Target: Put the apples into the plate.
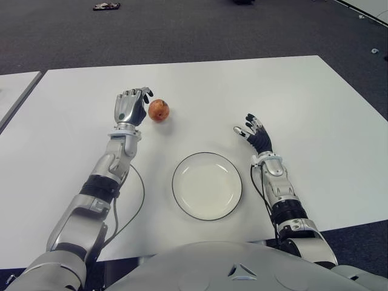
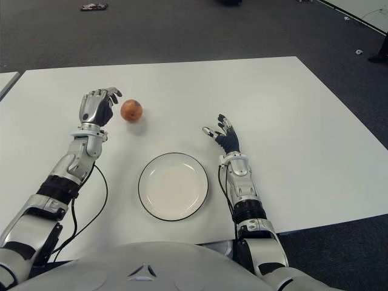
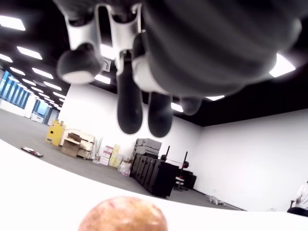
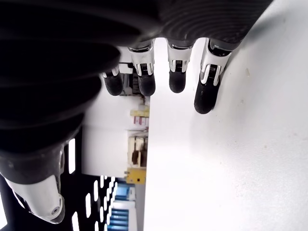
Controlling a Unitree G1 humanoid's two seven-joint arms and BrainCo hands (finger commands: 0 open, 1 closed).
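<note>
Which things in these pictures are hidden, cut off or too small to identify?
- Apple: in the left wrist view the picture's lower edge cuts it off; only its top shows.
- Left hand and the apple: the eye views do not settle whether they touch.
- Dark object on the floor: too small to identify in the eye views.
- Right hand: its palm fills much of the right wrist view; the plate is outside that view.

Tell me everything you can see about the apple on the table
The apple is small and round, orange-red with paler yellowish mottling, and looks whole. It sits on the white table, beyond the plate and toward the robot's left, not in it. The left hand is right beside it with fingers relaxed, not gripping; whether a fingertip touches it is unclear. Nothing else is near it.
</note>
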